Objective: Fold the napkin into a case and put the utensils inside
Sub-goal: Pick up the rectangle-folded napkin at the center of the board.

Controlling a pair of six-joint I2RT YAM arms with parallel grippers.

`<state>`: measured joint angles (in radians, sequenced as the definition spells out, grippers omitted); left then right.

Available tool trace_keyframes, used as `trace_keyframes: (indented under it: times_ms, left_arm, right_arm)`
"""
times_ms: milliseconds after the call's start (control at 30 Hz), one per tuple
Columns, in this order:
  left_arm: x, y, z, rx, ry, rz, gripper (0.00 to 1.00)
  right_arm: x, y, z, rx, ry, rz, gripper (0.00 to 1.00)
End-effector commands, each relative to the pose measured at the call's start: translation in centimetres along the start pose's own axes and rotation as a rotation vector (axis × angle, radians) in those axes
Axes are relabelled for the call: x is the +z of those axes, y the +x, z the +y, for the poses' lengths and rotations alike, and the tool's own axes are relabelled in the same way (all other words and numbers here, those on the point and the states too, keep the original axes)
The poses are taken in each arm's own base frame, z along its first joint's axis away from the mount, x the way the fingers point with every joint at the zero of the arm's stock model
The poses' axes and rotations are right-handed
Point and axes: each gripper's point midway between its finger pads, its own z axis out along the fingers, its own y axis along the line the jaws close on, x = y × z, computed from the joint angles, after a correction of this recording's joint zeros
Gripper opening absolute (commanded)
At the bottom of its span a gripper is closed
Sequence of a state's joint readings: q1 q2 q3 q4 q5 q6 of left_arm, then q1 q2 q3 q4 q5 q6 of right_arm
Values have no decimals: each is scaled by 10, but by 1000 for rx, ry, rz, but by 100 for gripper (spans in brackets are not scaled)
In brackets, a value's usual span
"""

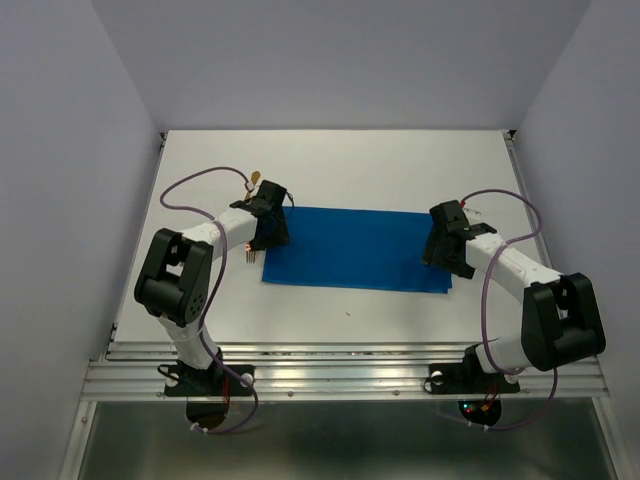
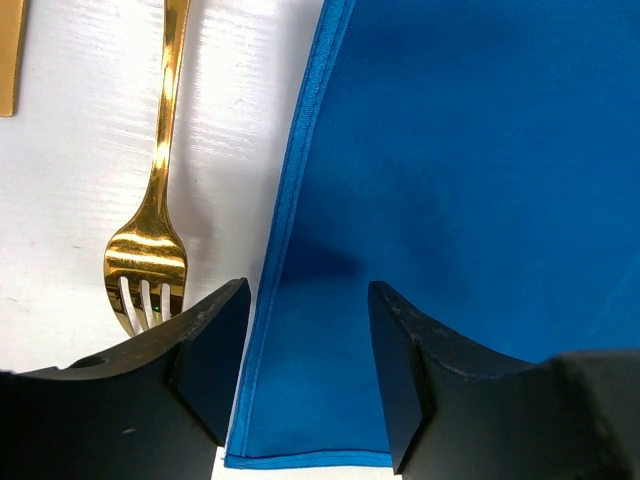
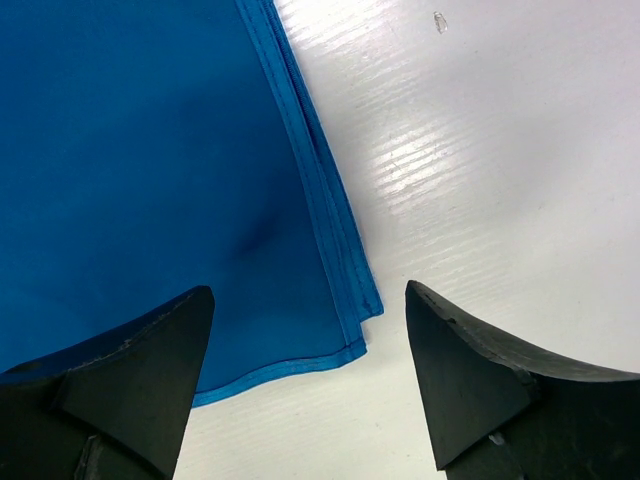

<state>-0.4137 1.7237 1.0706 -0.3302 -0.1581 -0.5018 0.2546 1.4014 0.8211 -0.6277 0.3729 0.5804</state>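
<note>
Napkin: the bright blue cloth napkin [image 1: 350, 248] lies flat on the white bench [image 1: 350, 160] as a long folded rectangle, reaching from one arm to the other.
Layers: at its near right corner [image 3: 350, 300] several hemmed edges lie stacked on each other.
Utensils: the slim golden fork [image 2: 150, 250] lies on the bench just beside the napkin's left hem, outside the cloth. A second flat golden handle [image 2: 8, 60] lies farther left, cut off by the frame.
Left fingers [image 2: 210, 350]: apart and clamping nothing. One is over the bench and hides the fork's tine tips, the other is over the cloth, and the hem runs between them.
Right fingers [image 3: 150, 360]: wide apart and clamping nothing. One is over the cloth, the other over bare bench.
Top view only: the whole rectangle, both arms, and a small golden rounded piece [image 1: 255, 180] beyond the left wrist.
Wrist views only: the hem stitching, the stacked layers. Whether either pair of fingers touches the cloth cannot be told.
</note>
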Motion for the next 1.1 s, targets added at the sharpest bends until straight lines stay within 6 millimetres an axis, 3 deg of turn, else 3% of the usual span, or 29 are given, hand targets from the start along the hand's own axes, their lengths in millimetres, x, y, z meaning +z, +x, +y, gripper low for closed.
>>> trace_keyframes:
  times_ms: [0, 333, 500, 633, 667, 767, 967, 1067]
  left_arm:
    - [6, 0, 7, 12, -29, 0, 63]
    - [21, 13, 4, 19, -21, 56, 59]
    - [23, 18, -3, 12, 19, 76, 38]
    - [22, 17, -9, 12, 45, 87, 6]
    - [21, 13, -12, 21, 46, 89, 0]
    - [19, 3, -10, 34, 17, 79, 0]
    - [-17, -38, -11, 26, 12, -45, 0]
    - [-32, -53, -15, 32, 34, -87, 0]
  right_arm:
    - [-4, -9, 0, 28, -14, -41, 83]
    - [-5, -9, 0, 36, -10, -43, 83]
    - [-5, -10, 0, 36, -7, -42, 83]
    - [-4, -10, 1, 35, -7, -39, 83]
    - [-4, -11, 1, 33, -8, -40, 83]
    - [-2, -12, 1, 25, 2, -40, 83]
    - [0, -15, 7, 30, -24, -27, 87]
    - [2, -19, 24, 48, -99, -4, 88]
